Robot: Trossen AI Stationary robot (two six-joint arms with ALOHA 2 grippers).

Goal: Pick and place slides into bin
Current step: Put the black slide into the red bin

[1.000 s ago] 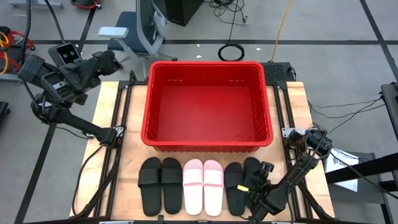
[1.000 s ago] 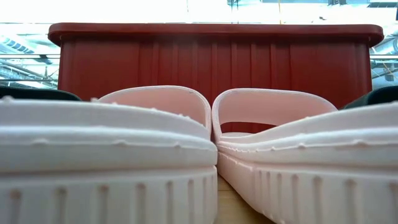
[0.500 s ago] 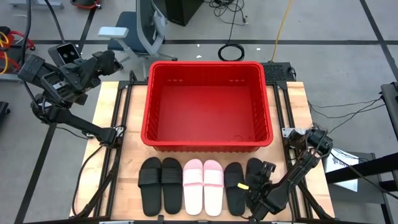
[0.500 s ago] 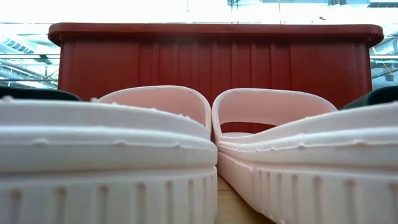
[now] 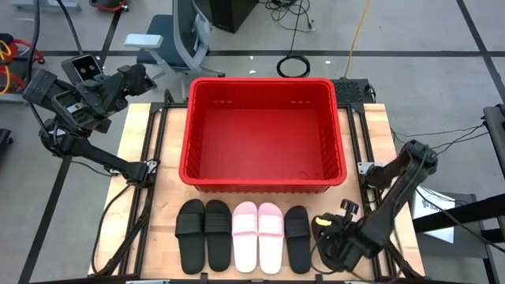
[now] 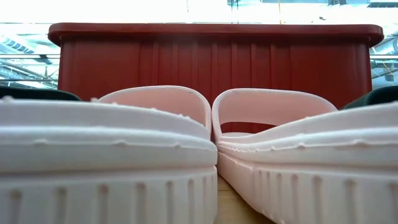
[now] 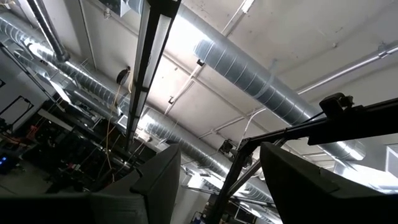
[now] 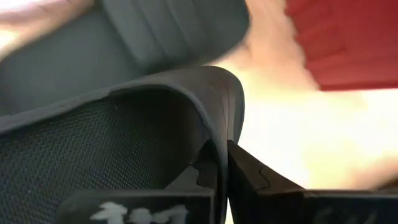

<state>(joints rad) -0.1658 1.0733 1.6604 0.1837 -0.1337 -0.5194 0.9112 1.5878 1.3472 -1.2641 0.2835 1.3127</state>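
The right end effector (image 5: 330, 243) sits at the near right of the surface (image 5: 134, 158), clamped on the strap of a black slide (image 8: 124, 124), which is tilted up off the wood; five slides (image 5: 241, 235) lie in a row in front of the red bin (image 5: 263, 134), two black, two pink, one black (image 5: 297, 238); the left end effector (image 5: 136, 77) hangs spread beyond the far left corner.

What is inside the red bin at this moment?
Nothing shows inside the red bin: in the high view its red floor is bare and no slide lies there. Five slides lie in a row on the table before it. The low view shows only its outer wall.
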